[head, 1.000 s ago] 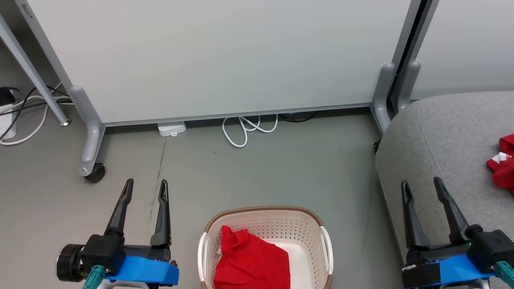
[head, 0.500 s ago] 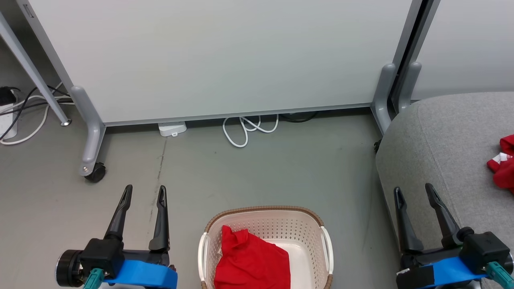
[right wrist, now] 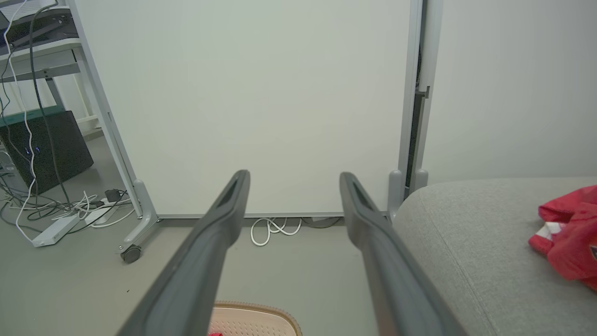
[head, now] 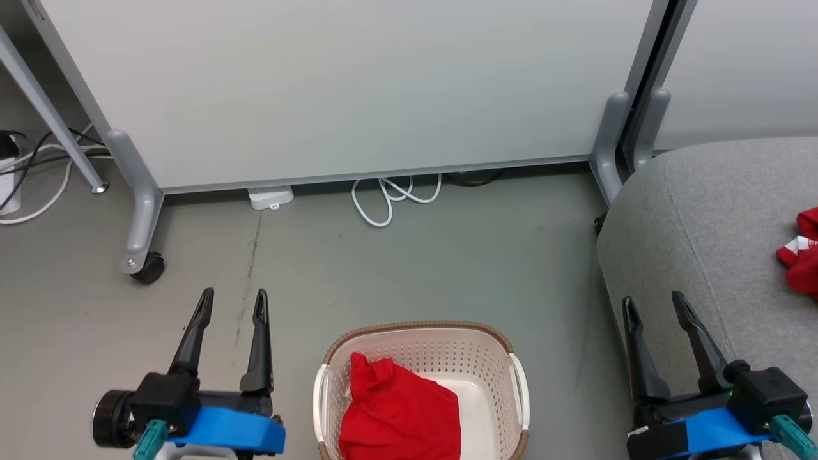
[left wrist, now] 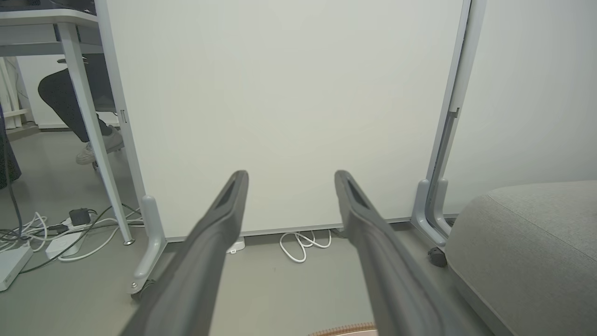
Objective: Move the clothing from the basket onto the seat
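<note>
The cream basket [head: 418, 337] with its brown rim stands on the floor at the bottom centre of the head view, and its rim edge [right wrist: 254, 310] peeks into the right wrist view. A crumpled red piece of clothing [head: 399, 415] lies in its left half. Another red and white garment [head: 800, 252] rests on the grey seat [head: 716, 211] at the right, seen too as a red heap [right wrist: 569, 233] on the cushion [right wrist: 489, 242]. My left gripper [head: 232, 300] hovers open left of the basket, holding nothing. My right gripper [head: 652, 303] is open and empty at the seat's front left edge.
A white partition panel [head: 345, 89] on grey wheeled feet [head: 144, 265] blocks the far side. A coiled white cable [head: 390, 198] lies at its base, and more cables and a power strip [right wrist: 51, 231] lie far left. A person's shoe [left wrist: 95, 149] shows under a desk.
The head camera has tilted slightly, shifting the scene up a little. Both grippers have drawn back a bit toward the bottom edge, the right one also leftward. The clothing has not moved.
</note>
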Controlling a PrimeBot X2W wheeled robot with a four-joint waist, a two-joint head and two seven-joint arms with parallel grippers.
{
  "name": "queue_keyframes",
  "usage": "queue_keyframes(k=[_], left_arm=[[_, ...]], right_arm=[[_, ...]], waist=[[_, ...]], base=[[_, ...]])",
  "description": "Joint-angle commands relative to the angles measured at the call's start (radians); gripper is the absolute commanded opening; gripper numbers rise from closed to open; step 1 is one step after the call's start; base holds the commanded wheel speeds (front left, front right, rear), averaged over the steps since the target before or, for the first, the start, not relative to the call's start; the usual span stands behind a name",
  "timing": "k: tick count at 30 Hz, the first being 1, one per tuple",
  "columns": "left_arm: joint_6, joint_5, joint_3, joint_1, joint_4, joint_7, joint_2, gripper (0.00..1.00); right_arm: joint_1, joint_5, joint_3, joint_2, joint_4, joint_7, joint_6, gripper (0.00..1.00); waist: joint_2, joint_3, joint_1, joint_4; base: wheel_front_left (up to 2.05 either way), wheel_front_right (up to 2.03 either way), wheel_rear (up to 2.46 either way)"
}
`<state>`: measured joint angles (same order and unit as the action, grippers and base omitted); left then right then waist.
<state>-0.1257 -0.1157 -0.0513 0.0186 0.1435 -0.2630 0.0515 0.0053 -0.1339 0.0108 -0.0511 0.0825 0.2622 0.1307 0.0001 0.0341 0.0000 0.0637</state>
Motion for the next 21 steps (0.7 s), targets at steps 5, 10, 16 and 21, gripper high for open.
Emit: queue_keyframes(k=[5,10,16,21], left_arm=[[-0.007,-0.006,-0.042,0.086,0.029,-0.003,0.007,1.0],[-0.005,-0.019,-0.112,0.179,0.069,-0.003,0.046,1.0],[-0.006,-0.049,-0.242,0.346,0.165,-0.003,0.117,1.0],[-0.005,-0.079,-0.357,0.483,0.264,-0.003,0.171,1.0]], right_arm=[[-0.044,0.004,0.001,0.001,-0.017,0.004,0.0,1.0],[-0.093,0.011,-0.003,0.001,-0.035,0.004,0.0,1.0],[-0.186,0.012,-0.012,0.001,-0.062,0.004,0.0,1.0],[-0.263,0.003,-0.019,0.001,-0.085,0.004,0.0,1.0]], waist=[[-0.0001,0.05,0.0,-0.022],[-0.0001,0.118,0.0,-0.045],[-0.0001,0.242,0.0,-0.098],[-0.0001,0.355,0.0,-0.144]], base=[[0.0,0.0,0.0],[0.0,0.0,0.0],[0.0,0.0,0.0],[0.0,0.0,0.0]])
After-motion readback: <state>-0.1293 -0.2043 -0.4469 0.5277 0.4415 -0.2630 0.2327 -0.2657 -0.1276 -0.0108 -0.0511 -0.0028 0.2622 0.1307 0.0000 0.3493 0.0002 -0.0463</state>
